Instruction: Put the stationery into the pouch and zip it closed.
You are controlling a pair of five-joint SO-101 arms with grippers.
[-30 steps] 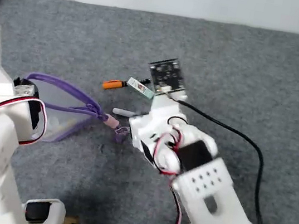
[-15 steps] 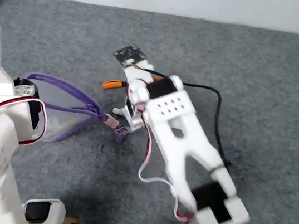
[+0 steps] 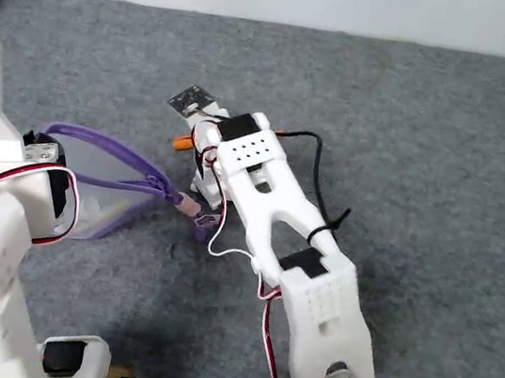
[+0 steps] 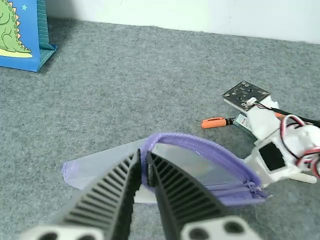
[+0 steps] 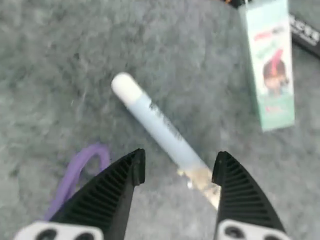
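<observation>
From above, the right arm (image 3: 262,190) has swung from a folded pose over the middle of the table (image 3: 452,124) to a long reach, its wrist now low beside the open mouth of the pouch (image 3: 106,181). The pouch lies towards the table's left edge, with the orange marker (image 3: 183,143) just beyond the wrist, towards the far edge. The pouch and the left arm have not shifted.

In the left wrist view, the left gripper (image 4: 142,159) has its fingers pressed together on the pouch's purple zip rim, propping the mouth open. The orange marker and a green packet (image 4: 240,120) lie on the table behind it, outside the pouch.

In the right wrist view, the right gripper (image 5: 177,167) hangs with its fingers apart, straddling the near end of a pale pen (image 5: 155,122) that lies flat on the table, apparently not yet touching it. The zip pull (image 5: 80,170) lies just beside one finger. The move seems to set up the first pick: no stationery is visibly inside the pouch, and zipping is far off.
</observation>
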